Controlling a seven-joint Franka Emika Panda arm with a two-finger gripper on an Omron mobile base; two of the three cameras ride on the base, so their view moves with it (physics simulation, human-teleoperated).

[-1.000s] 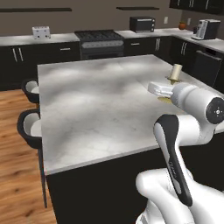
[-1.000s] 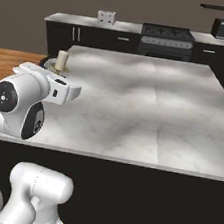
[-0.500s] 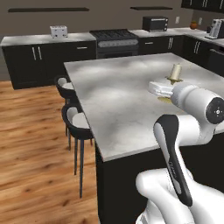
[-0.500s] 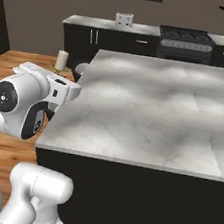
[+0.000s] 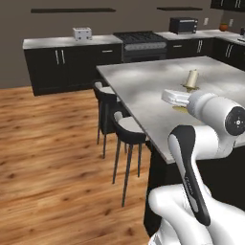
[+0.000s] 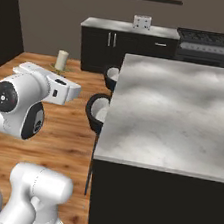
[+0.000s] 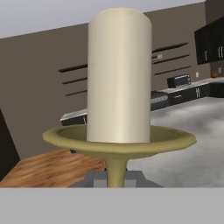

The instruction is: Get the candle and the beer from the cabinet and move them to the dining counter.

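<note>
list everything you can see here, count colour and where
cream-white candle on a brass holder: one, upright, stem clamped in the gripper, carried at the island's near corner
marble-topped dining island: one, white-grey veined top on a dark base, centre of the room
black bar stools with pale seats: two, along the island's side
black lower cabinets with a pale worktop: one run, along the back wall
black stove: one, in that run
white toaster: one, on the worktop
dark microwave: one, on the worktop past the stove
dark wall shelves: six, high on the brown wall
wood floor: brown planks
two-finger gripper: one, shut on the candle's stem
</note>
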